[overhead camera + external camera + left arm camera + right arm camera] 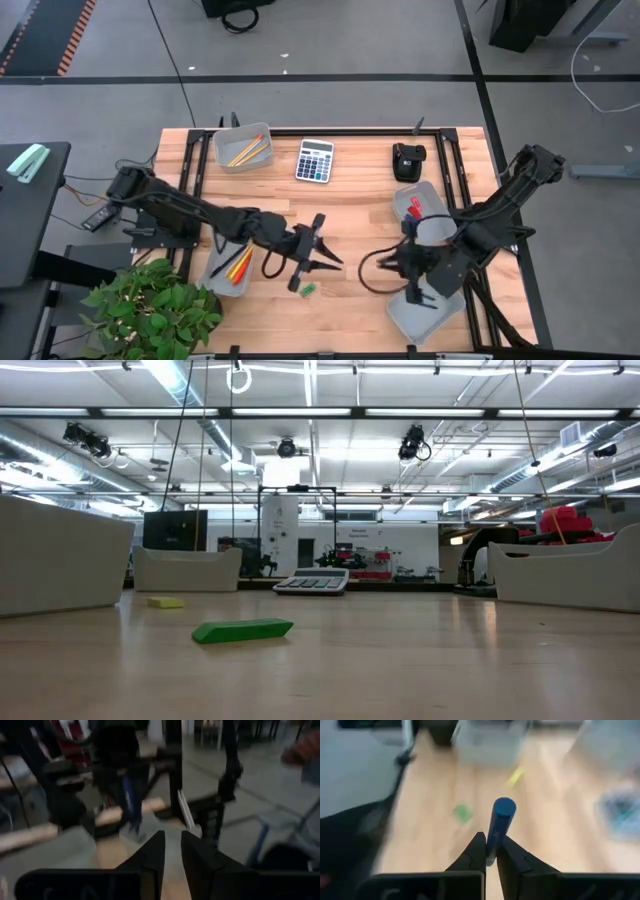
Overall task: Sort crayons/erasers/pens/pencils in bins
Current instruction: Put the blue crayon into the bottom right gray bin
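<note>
My right gripper [392, 262] is over the table's middle right and is shut on a blue pen [499, 822]. The left wrist view shows the pen too [129, 800]. My left gripper [336, 263] hovers at the table's middle, empty, with a narrow gap between its fingers [173, 851]. A green eraser [308, 290] lies flat on the wood by my left gripper, toward the near edge; it also shows in the low view [243, 630] and the right wrist view [463, 813]. A small yellow piece [165, 602] lies on the wood farther back. My right gripper pinches the blue pen's shaft [492, 845] between its two fingertips. The pen runs on past the fingertips, with its round blue end [504, 807] foremost. It is lifted clear of the table.
There are four grey bins: one at the far left holding pencils [243, 148], one at the near left holding crayons [230, 268], one at the right holding red erasers [420, 205], and one at the near right [425, 312]. A calculator [315, 160] and a black device [408, 160] stand at the far side. A plant [150, 310] is at the near left corner.
</note>
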Robot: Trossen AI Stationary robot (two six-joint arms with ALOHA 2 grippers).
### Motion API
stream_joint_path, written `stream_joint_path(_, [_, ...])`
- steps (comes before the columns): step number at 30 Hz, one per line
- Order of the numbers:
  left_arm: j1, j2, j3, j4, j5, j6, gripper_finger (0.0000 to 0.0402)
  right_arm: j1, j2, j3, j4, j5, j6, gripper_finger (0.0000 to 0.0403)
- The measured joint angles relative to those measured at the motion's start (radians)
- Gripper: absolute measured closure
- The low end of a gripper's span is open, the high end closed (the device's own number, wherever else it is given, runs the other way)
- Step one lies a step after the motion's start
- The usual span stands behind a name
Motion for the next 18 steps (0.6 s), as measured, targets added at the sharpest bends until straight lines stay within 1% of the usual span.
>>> stream_joint_path(3, [-0.015, -0.036, 0.000, -0.145, -0.031, -0.002, 0.0335, 0.052, 0.022, 0.000, -0.144, -0.148, 0.200, 0.0378])
stream_joint_path(6, [-0.024, -0.048, 0.000, -0.244, -0.081, -0.023, 0.0342, 0.124, 0.078, 0.000, -0.281, -0.212, 0.372, 0.0378])
stream_joint_path(9, [-0.021, -0.047, 0.000, -0.308, -0.097, -0.040, 0.0346, 0.175, 0.138, -0.001, -0.361, -0.259, 0.500, 0.0378])
stream_joint_path(13, [-0.020, -0.046, 0.000, -0.379, -0.098, -0.058, 0.0349, 0.214, 0.201, -0.001, -0.401, -0.337, 0.600, 0.0378])
stream_joint_path(18, [-0.024, -0.045, 0.000, -0.474, -0.095, -0.064, 0.0345, 0.222, 0.270, -0.001, -0.404, -0.425, 0.680, 0.0378])
